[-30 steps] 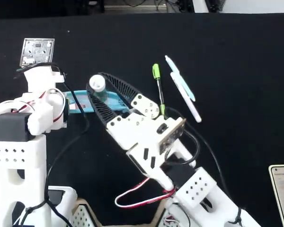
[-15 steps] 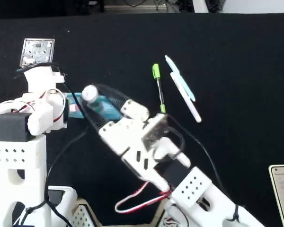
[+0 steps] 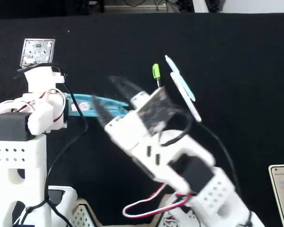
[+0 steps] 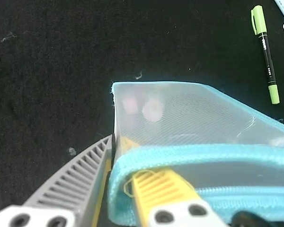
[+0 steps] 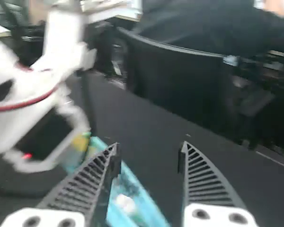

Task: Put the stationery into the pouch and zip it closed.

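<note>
Right jaws: I am seeing the right gripper (image 5: 149,147) with its two dark fingers partly open and nothing between them. It is hanging just above the pouch, at its right end.
Left jaws: the left gripper (image 4: 116,141) is pinching the left corner of the pouch (image 4: 189,116). The grey finger is on the outside and the yellow one is inside the pouch mouth, under the teal zipper band, so it is clamped on the fabric.
Pouch: it is lying left of the middle of the table (image 3: 236,42), between the two arms, with its zipper side towards the near edge. The zipper is not looking closed to me, but I cannot tell how far it is open.
Inside the pouch: a small white thing (image 5: 125,204) is showing through the mesh. I cannot tell what it is.
Outside the pouch: a green-capped pen (image 3: 156,72) is lying right of the pouch and a little farther. Two white and blue pens (image 3: 182,87) are lying just right of it, touching each other or nearly so.
Step, as I judge: three pens are waiting, and the zipping comes after them.
Risk one: the open fingers are hanging close to the pouch, so they could be catching its rim and dragging the corner out of the left grip.
Risk two: the pens are lying close together, so a grasp on one could be pushing or rolling its neighbour away.
Risk three: held by one corner, the pouch mouth may be sagging shut and a pen could be stopping on the rim.
</note>
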You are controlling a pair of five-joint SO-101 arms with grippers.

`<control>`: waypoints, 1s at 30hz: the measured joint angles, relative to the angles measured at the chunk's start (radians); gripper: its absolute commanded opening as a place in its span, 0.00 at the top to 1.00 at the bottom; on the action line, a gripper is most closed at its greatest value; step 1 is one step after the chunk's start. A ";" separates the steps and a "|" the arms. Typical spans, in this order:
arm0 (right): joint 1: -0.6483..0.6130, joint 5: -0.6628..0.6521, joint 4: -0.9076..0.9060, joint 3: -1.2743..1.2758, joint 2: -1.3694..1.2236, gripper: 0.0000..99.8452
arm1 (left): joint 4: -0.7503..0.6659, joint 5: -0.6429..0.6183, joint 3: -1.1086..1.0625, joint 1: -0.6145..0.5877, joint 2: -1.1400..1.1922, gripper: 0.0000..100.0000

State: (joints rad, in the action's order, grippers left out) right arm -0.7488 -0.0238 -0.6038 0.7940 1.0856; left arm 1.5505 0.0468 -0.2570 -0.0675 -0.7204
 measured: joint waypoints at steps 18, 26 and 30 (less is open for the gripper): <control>0.626 0.072 -0.485 -0.315 -0.411 0.81 | 0.000 0.000 0.000 0.000 0.000 0.97; 0.647 0.087 -0.485 -0.499 -0.961 0.81 | 0.000 0.000 0.000 0.000 0.000 0.97; 0.626 0.089 -0.485 -0.704 -1.269 0.81 | 0.000 0.000 0.000 0.000 0.000 0.97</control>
State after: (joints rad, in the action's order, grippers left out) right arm -0.1227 0.0652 -1.0886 0.0898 -0.1834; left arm 1.5505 0.0468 -0.2570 -0.0675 -0.7204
